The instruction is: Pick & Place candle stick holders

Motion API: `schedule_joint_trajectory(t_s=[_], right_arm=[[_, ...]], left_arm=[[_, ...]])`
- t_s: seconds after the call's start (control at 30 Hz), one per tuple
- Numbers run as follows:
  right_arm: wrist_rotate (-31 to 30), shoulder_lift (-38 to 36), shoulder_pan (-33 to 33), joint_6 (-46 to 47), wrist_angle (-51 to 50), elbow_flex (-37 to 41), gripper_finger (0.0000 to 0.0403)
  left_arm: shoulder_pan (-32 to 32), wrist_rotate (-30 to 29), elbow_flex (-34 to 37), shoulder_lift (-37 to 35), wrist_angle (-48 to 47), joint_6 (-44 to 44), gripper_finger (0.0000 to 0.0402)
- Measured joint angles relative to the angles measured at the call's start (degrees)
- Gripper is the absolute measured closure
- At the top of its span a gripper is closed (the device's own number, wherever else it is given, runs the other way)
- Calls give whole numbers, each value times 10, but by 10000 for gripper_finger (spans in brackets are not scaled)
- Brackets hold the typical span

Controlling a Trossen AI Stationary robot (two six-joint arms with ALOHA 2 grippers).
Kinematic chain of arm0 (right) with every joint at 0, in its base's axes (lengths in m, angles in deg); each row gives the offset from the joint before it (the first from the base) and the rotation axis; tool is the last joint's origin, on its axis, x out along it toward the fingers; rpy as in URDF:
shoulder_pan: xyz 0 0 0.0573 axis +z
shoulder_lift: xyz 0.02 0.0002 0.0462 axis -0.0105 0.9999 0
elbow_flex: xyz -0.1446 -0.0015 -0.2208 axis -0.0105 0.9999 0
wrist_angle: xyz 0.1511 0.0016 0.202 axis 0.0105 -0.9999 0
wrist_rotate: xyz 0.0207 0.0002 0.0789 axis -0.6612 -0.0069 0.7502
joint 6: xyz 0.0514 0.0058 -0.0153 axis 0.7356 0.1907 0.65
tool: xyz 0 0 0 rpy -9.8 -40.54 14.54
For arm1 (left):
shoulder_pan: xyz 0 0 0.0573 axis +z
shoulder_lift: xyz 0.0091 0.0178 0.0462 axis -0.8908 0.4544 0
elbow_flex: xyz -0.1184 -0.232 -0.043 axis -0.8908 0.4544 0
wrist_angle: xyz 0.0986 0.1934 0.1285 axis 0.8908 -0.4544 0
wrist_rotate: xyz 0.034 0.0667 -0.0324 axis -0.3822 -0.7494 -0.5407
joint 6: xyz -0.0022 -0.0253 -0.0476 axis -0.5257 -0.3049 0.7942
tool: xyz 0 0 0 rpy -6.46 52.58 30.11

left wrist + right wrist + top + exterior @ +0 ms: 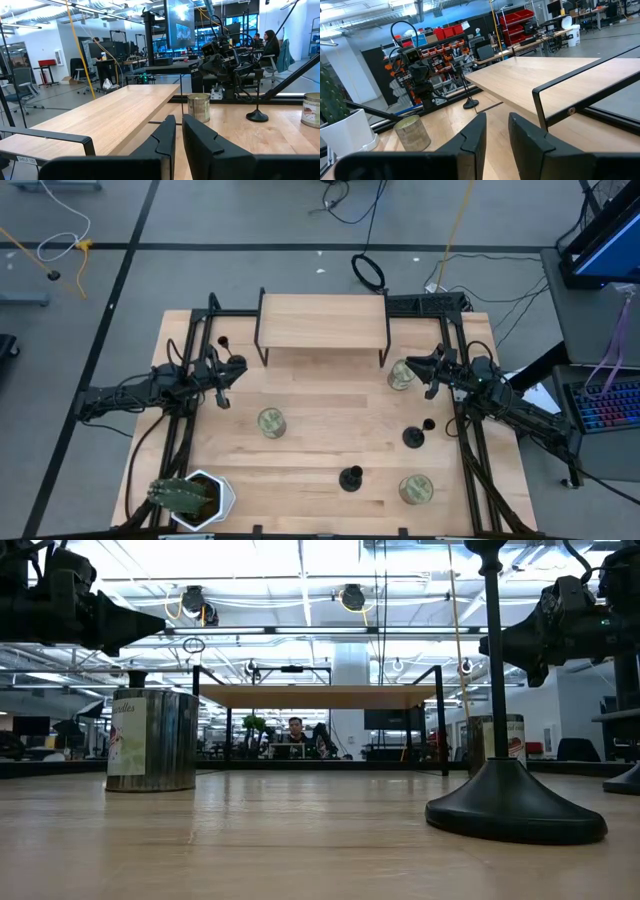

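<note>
Three black holders [351, 478] stood on the table [320, 480]: one low in the middle of the high view, one [413, 435] at the right, one [222, 341] at the upper left. Each looked light and stiff, with a thin stem best pinched near the middle; the wide base should keep it from tipping. Three cans [270, 422] stood around them. One shelf [322, 320] sat at the top, one plant [185, 496] at the lower left. The left gripper [232, 370] and right gripper [412, 364] hung empty, fingers a little apart.
</note>
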Motion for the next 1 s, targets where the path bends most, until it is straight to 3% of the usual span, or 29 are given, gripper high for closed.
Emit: schedule_joint_trajectory(t_s=[0.37, 0.53, 0.7, 0.8, 1.0], right_arm=[[0, 0, 0, 1, 23, 0, 330], [6, 0, 2, -17, 74, 0, 330], [96, 4, 15, 3, 121, 0, 323], [126, 9, 37, 15, 178, 0, 301], [134, 27, 84, 9, 261, 0, 239]], left_arm=[[0, -8, 0, 0, 7, -2, 364], [-1, 14, 0, 0, 25, 10, 364], [-1, 21, 0, 0, 16, 14, 364], [-1, -8, -3, 0, -21, 8, 364], [0, -132, -26, 0, -100, -37, 359]])
